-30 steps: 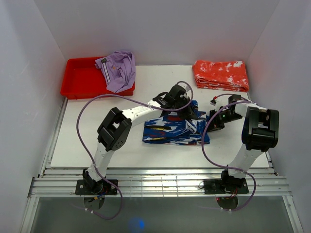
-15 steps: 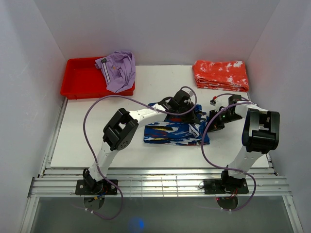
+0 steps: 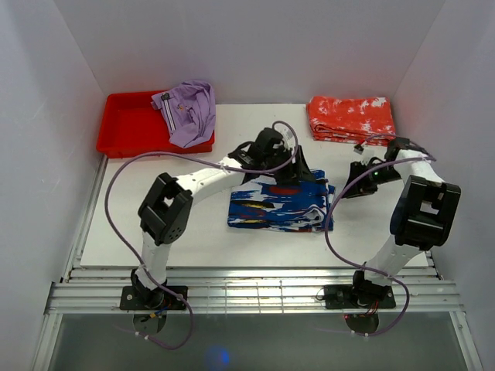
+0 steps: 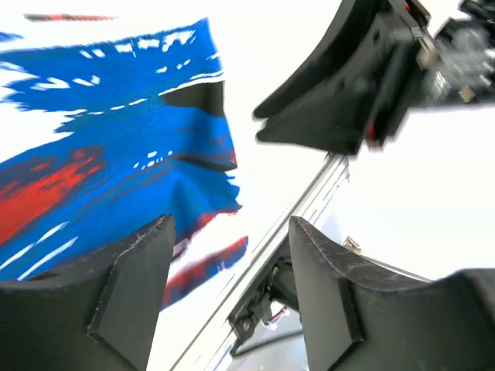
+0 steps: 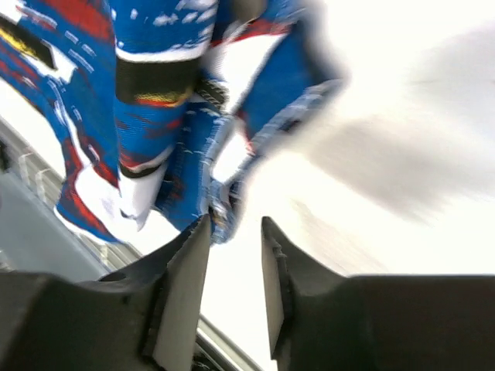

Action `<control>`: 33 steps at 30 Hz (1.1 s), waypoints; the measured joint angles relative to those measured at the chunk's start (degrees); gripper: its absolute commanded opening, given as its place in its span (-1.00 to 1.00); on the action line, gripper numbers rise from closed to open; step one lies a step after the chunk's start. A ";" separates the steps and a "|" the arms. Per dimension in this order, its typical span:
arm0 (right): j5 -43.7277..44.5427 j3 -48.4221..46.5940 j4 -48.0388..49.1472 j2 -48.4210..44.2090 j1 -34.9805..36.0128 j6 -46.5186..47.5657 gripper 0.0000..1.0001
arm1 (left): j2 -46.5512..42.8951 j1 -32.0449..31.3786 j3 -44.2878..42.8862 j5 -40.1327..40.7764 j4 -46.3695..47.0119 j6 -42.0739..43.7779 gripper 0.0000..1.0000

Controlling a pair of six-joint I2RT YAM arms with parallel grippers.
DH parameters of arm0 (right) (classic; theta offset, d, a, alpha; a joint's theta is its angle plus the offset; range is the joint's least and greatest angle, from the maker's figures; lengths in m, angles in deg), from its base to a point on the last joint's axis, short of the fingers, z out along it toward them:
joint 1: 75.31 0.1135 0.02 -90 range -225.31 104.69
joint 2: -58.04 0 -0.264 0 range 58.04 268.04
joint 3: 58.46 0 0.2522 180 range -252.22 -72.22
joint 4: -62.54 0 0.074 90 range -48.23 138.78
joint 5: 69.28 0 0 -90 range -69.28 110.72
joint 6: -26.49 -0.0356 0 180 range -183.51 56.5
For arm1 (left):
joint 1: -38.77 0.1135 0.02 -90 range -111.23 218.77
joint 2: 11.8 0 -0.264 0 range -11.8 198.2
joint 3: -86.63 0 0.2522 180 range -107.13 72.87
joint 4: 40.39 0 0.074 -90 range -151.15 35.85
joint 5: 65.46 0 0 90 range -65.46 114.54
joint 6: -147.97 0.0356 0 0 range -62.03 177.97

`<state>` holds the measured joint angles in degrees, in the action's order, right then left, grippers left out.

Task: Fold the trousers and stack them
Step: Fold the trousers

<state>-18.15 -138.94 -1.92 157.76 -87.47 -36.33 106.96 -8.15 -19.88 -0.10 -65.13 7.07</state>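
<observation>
Trousers [image 3: 278, 205]: folded bundle mid-table, between my arms.
Left gripper [image 4: 232, 228]: fingers spread, empty, over the bundle's far edge.
Right gripper [image 5: 234, 224]: narrow gap, nothing pinched, near its right end.
Risk: a one-sided grab, and the thin layers slide open.
</observation>
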 measured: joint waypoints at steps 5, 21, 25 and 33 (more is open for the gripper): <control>1.14 -10.78 -6.54 -0.09 -4.28 4.76 0.25 | -11.76 5.38 3.85 -2.56 -1.07 7.45 0.96; -8.39 -19.89 -5.66 3.45 21.27 -3.43 0.46 | -26.10 24.79 25.70 -25.59 2.03 24.09 0.96; -4.85 -11.80 -3.93 4.68 19.78 -2.73 0.49 | -25.31 23.93 32.11 -27.10 9.79 19.89 0.77; -0.11 1.36 -2.54 4.04 16.96 5.86 0.46 | -17.92 23.87 38.77 -25.11 16.17 15.74 0.62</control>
<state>-18.26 -137.59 -4.46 161.81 -70.51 -30.47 89.04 15.72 18.90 -25.21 -48.96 22.81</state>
